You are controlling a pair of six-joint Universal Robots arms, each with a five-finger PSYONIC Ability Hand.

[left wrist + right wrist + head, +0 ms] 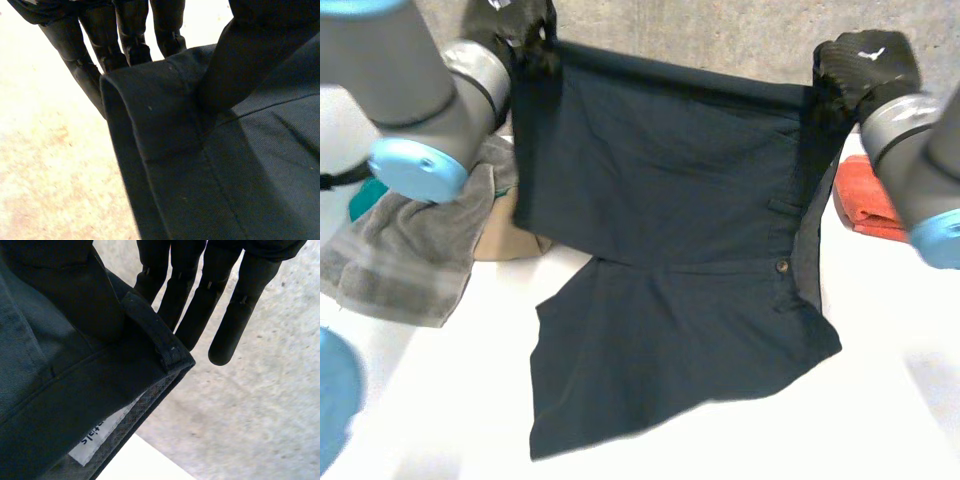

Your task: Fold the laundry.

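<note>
Shorts [660, 200] hung between the two hands, their top edge stretched taut at the far side of the table [880, 400] and their lower part spread smooth on it. The left hand [515, 30] had a hemmed corner pinched, straight fingers [125, 35] behind the cloth and the thumb [225, 75] pressed on the front. The right hand [860, 65] held the opposite corner the same way, on the waistband beside a belt loop [155, 330]. The step in hand looked to be spreading the shorts flat before the first fold. To do that well, both pinches would have to hold firm and the hands stay level with each other, so the top edge came down straight rather than slanted. Drawing the cloth away from the lower part before lowering it should pull out the skewed lower leg, which lay twisted toward the robot. The landing needed care at the sides, too: a grey towel [410, 250] lay near the left arm and a red towel [865, 195] just beside the right one, and the shorts ought to settle between them, not over either.
</note>
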